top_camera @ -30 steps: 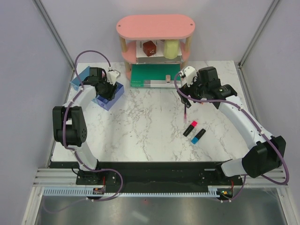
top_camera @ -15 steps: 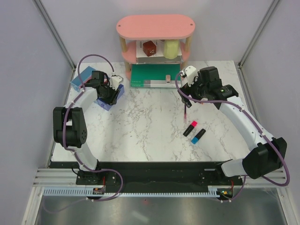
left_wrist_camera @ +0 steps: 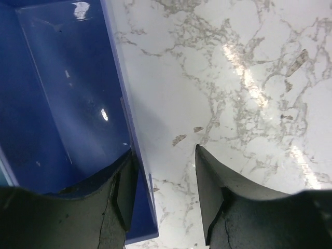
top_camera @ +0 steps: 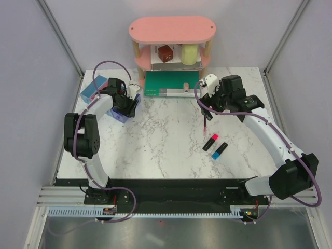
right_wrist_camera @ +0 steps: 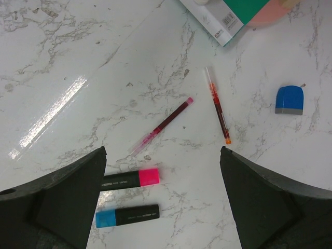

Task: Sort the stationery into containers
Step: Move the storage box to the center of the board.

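The containers (top_camera: 106, 96) are a row of joined blue bins at the far left. My left gripper (top_camera: 129, 101) stands over their right end. In the left wrist view its jaws (left_wrist_camera: 165, 150) straddle the blue bin's wall (left_wrist_camera: 116, 78), one finger inside the bin and the other outside over bare marble, with a gap beside it. My right gripper (right_wrist_camera: 163, 149) hangs wide open above the stationery: a pink-ended highlighter (right_wrist_camera: 129, 178), a blue-ended highlighter (right_wrist_camera: 127, 215), a red pen (right_wrist_camera: 161, 126), a second thin pen (right_wrist_camera: 217, 105) and a small blue piece (right_wrist_camera: 289, 100). It holds nothing.
A flat green book (top_camera: 168, 83) lies at the back with a small beige piece (top_camera: 184, 86) on it. Behind it stands the pink two-tier shelf (top_camera: 172, 31) with a brown and a yellow object. Both highlighters (top_camera: 215, 146) lie right of centre.
My left gripper has swung right and slightly nearer along the bins, and the row of bins has shifted with it. The right arm and the stationery have stayed put.
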